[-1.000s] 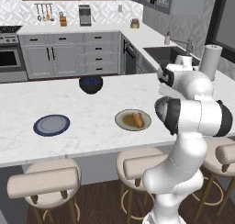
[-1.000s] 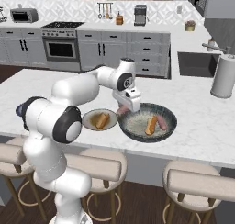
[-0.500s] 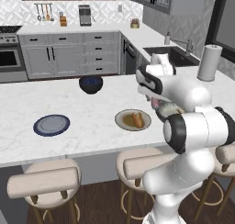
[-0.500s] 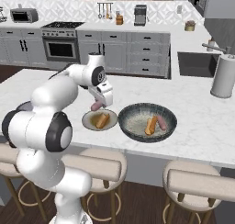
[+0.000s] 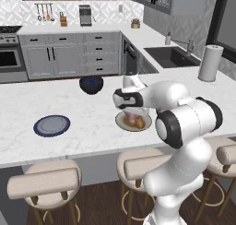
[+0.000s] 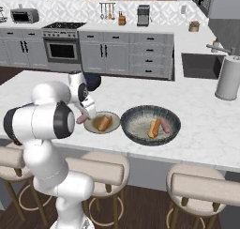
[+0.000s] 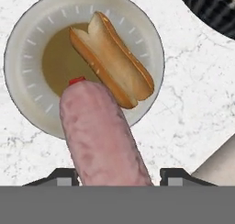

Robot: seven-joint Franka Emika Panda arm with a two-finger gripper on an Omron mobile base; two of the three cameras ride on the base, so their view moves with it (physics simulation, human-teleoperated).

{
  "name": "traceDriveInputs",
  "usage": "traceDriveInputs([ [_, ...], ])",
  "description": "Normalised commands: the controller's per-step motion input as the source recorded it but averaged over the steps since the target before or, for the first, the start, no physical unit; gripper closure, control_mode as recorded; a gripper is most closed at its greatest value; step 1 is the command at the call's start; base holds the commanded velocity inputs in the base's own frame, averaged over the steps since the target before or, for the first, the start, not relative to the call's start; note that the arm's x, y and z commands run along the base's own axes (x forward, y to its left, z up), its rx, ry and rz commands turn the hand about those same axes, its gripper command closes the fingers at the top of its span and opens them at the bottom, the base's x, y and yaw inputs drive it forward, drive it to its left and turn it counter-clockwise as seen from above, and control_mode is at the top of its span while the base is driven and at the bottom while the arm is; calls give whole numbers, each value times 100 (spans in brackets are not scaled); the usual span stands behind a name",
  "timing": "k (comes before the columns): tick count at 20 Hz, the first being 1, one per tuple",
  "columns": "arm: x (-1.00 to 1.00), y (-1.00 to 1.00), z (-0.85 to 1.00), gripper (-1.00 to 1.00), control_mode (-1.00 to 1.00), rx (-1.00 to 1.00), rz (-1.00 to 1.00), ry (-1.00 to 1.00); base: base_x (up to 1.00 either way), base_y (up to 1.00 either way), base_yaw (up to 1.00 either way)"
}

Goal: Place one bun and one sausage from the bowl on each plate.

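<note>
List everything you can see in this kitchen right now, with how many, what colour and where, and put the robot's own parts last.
beige plate: one, brown centre, on the island counter left of the bowl in the right base view.
bun on the plate: one, golden brown, lying in the beige plate.
bowl: one, dark rim, speckled grey inside, on the island.
bun in the bowl: one, orange-brown.
sausage in the bowl: one, pinkish red, beside that bun.
blue plate: one, dark blue rim, grey centre, on the island.
dark bowl: one, dark blue, farther back on the island.
paper towel roll: one, white, by the sink.
stools: beige, along the island front.
held sausage: one, pinkish red, above the beige plate.
gripper: one, jaws closed on the held sausage.
</note>
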Motion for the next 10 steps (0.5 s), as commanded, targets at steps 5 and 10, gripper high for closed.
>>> traceDriveInputs([
  [5,50,-1,-29,100,-100,-6,0,-1,0,0,0],
  [10,51,-2,-32,100,-100,-5,1,-2,0,0,0],
])
